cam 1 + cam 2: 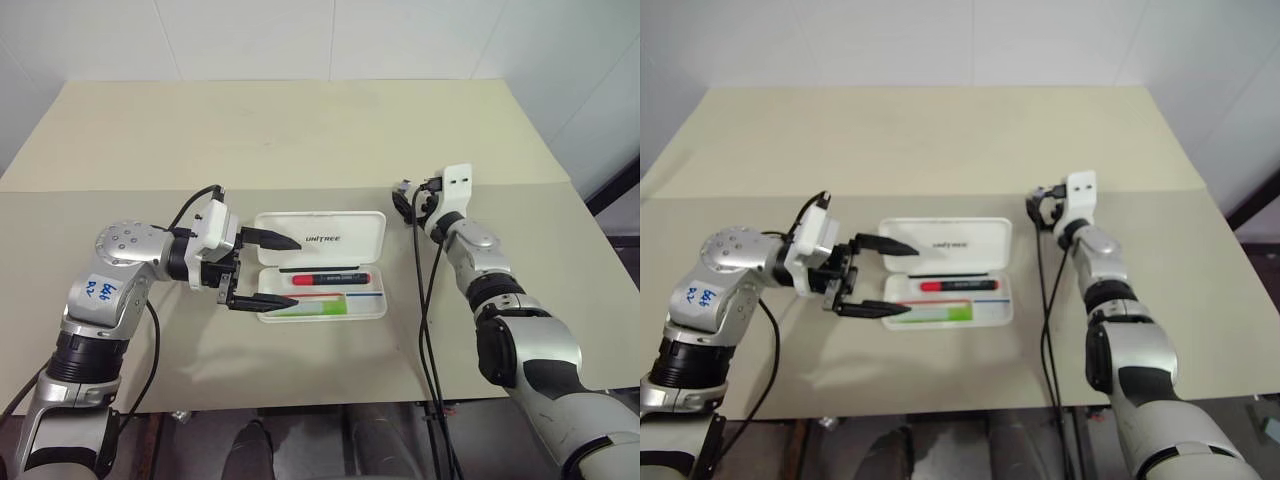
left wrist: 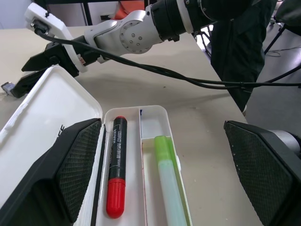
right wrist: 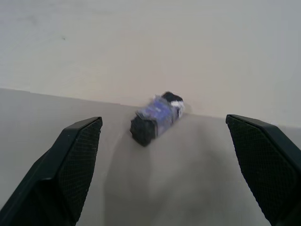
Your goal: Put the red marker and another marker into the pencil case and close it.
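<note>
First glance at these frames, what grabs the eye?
The open white pencil case at mid-table, the red marker and green highlighter already lying in its tray. The left gripper hovers at the case's left end, jaws open. Right of the case, the open right gripper faces a small dark lump.

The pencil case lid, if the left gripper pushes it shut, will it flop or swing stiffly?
The pencil case looks like hard white plastic, so the lid probably swings stiffly. It seems light, so the box may skid on the smooth table. The left gripper stands open at its end.
</note>
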### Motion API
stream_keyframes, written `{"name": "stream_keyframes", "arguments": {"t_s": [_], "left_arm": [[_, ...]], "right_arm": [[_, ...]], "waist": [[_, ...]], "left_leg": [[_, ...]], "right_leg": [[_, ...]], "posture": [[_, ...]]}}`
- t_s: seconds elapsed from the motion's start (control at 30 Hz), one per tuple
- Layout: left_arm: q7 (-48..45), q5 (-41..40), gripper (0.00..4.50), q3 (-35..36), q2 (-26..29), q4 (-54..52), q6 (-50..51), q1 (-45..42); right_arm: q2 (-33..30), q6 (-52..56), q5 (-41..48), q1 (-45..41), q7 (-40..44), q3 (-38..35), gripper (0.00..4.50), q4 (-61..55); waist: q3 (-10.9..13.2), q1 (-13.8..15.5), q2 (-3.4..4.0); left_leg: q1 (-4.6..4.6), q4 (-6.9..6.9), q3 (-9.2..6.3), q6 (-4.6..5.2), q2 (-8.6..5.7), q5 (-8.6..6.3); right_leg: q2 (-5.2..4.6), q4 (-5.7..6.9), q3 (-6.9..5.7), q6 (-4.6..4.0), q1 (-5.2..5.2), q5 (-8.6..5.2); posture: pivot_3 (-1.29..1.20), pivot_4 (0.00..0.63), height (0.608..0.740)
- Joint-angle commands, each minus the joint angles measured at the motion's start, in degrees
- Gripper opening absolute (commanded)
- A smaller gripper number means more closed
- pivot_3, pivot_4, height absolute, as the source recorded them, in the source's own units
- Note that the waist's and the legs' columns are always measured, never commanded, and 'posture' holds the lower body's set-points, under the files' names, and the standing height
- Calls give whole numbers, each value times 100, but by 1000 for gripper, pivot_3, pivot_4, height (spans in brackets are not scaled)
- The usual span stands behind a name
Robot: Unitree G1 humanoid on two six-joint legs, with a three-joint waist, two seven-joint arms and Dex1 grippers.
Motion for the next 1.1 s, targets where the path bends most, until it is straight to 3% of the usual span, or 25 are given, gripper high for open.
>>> {"name": "stream_keyframes", "arguments": {"t_s": [0.03, 0.77, 0.87, 1.1], "left_arm": [[55, -152, 4500, 136, 67, -298, 34, -19], [253, -255, 4500, 306, 261, -669, 242, 198], [287, -259, 4500, 319, 276, -691, 243, 211], [329, -261, 4500, 321, 287, -696, 218, 219]], "right_arm": [[80, -102, -57, -249, -11, -54, 4466, 39], [383, 468, -264, -506, -454, -158, 4466, 356], [399, 636, -281, -501, -628, -188, 3871, 386], [388, 681, -305, -506, -700, -255, 1333, 371]], "waist": [[0, -3, 1], [1, -7, 1], [1, -7, 1], [1, -41, 1]], "left_leg": [[0, 0, 0, 0, 0, 0], [0, -1, -1, 0, 0, 0], [0, -1, -1, 0, 0, 0], [1, -2, -2, 0, 0, 0]], "right_leg": [[0, 0, 0, 0, 0, 0], [0, 1, -1, 0, 0, 0], [0, 2, -1, 0, 0, 0], [0, 1, -1, 0, 0, 0]], "posture": [[0, 150, 740], [0, 150, 740], [0, 150, 740], [0, 150, 740]]}}
